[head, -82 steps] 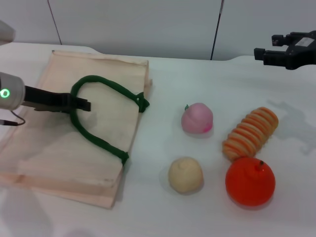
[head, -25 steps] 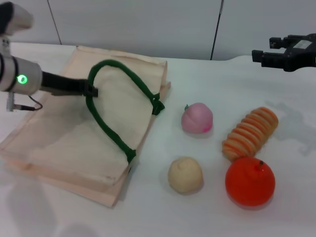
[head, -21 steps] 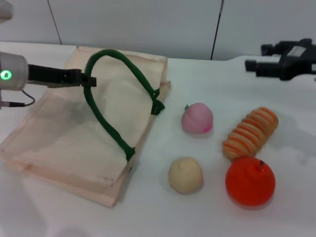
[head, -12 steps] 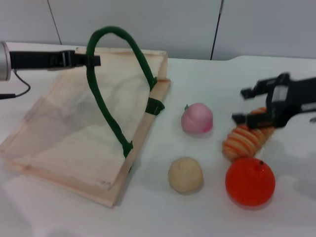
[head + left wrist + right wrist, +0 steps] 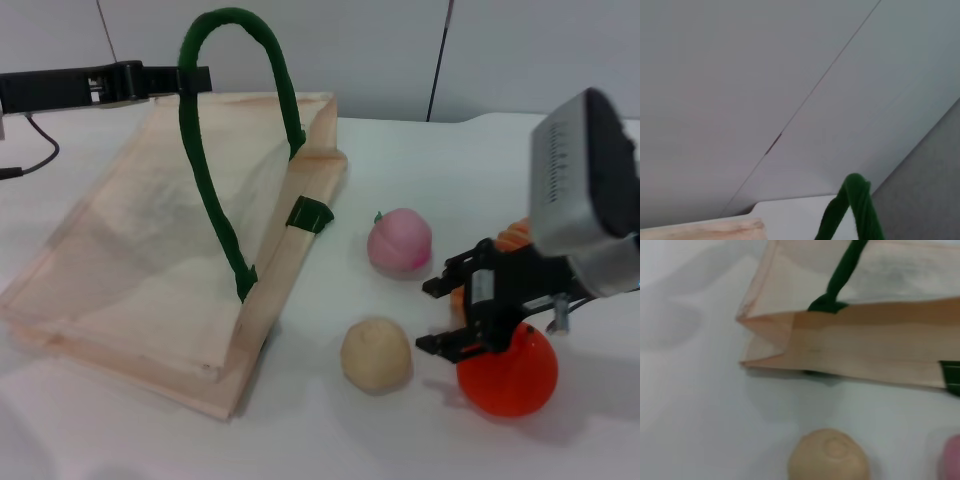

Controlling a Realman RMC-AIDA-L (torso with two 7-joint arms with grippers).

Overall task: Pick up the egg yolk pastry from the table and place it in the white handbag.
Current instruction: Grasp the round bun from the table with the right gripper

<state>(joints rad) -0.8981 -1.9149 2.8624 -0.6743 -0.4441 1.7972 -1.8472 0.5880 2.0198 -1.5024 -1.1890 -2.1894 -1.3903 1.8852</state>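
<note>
White bench (image 5: 420,160) carries everything before me. The largest thing on it is the bag (image 5: 150,250), cream cloth, filling the left half from the near-left corner toward the far edge. Its top panel is lifted, so the side facing the bench's middle gapes open along its length; the right wrist view looks straight into that fold (image 5: 850,347). A dark green handle (image 5: 235,120) stands up from it in a tall loop.

My left pincer (image 5: 190,78) is clenched on that handle at the loop's top, high over the bench's far-left part, arm stretched in from the left edge. In my left wrist view only a bit of green handle (image 5: 852,210) and a strip of the bag's edge (image 5: 705,231) show against the wall.

My right pincer (image 5: 440,315) hangs low over the near-right part of the bench, its two black fingers (image 5: 447,285) spread apart and holding nothing, their tips pointing at the pastry and stopping just beside it.

The apple (image 5: 510,375) sits by the near-right edge, partly behind my right pincer. A pink peach (image 5: 400,240) lies near the bench's middle, farther back than the pastry. Only a sliver of the ridged roll (image 5: 512,235) peeks out behind my right arm.

The pastry (image 5: 376,354), pale beige and round, rests on the bench toward the near edge, between the bag and the apple, touching neither. From my right wrist it shows close below the bag's open side (image 5: 829,456).
</note>
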